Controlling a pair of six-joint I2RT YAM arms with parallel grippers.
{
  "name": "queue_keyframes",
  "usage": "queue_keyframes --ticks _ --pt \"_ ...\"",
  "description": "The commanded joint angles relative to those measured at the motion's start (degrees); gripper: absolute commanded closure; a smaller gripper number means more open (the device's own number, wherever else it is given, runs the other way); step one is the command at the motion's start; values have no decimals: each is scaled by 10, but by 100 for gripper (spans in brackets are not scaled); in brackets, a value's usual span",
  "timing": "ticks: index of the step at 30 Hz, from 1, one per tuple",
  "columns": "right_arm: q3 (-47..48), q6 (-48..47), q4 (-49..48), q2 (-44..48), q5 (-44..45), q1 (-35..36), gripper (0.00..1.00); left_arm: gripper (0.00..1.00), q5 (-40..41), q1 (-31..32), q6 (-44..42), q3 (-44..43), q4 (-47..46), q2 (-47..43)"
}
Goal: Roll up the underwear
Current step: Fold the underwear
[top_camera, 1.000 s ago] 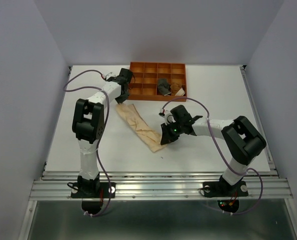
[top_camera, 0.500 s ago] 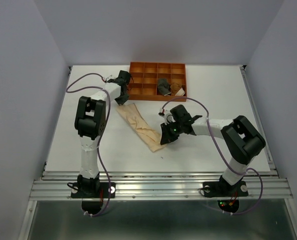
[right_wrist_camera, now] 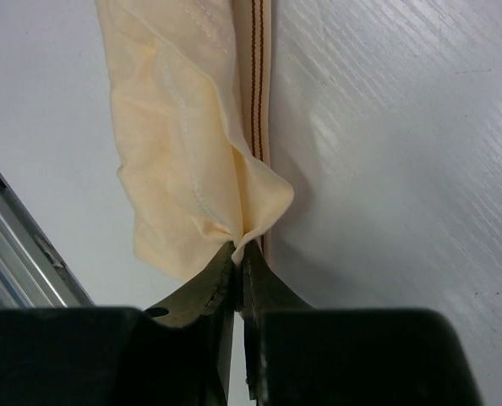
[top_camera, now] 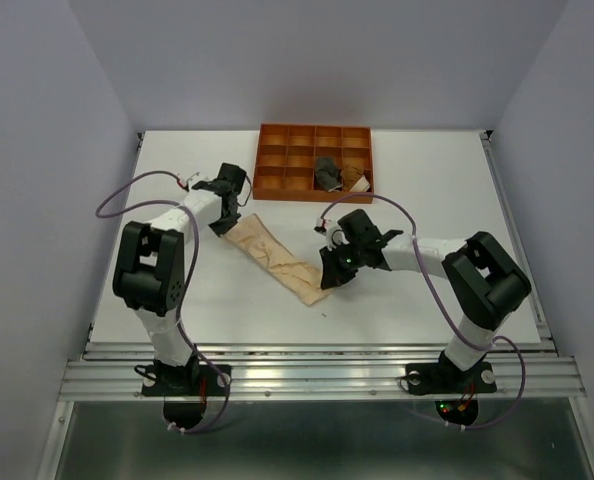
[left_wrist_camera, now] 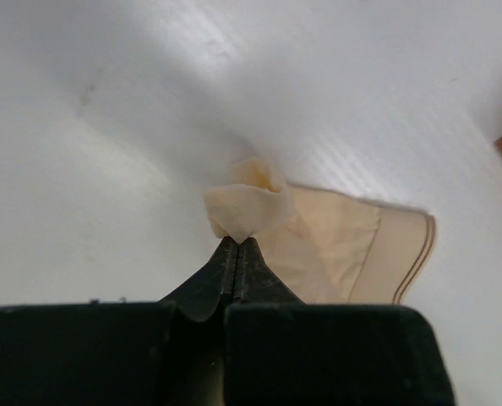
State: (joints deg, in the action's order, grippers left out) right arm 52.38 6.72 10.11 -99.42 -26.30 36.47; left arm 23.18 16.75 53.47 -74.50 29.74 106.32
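Pale peach underwear lies on the white table as a long, wrinkled strip with a brown-striped band on one edge, slanting from far left to near right. The left jaws are closed tight on its far end, the right jaws pinch its near end. A dark grey piece and a rust-brown piece sit in the orange tray

White table bears an orange tray and peach underwear.

bright, even overhead light, soft shadows; left wrist view slightly blurred with mild glare.
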Motion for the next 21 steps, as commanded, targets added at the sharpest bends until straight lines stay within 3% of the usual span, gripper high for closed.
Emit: queue_keyframes --ticks 1,4,10,16,21 --pt "9 -57 33 8 67 4 90 100 56 -4 58 79 87 -113" --pt "15 -88 37 12 61 4 90 100 63 -4 80 172 117 -194" --pt "11 -140 56 14 53 36 90 100 -10 3 81 273 132 -354" --pt "12 -149 56 5 55 53 90 100 -5 6 68 244 104 -431" --pt "20 -151 62 -8 54 53 91 100 7 6 40 173 70 -382"
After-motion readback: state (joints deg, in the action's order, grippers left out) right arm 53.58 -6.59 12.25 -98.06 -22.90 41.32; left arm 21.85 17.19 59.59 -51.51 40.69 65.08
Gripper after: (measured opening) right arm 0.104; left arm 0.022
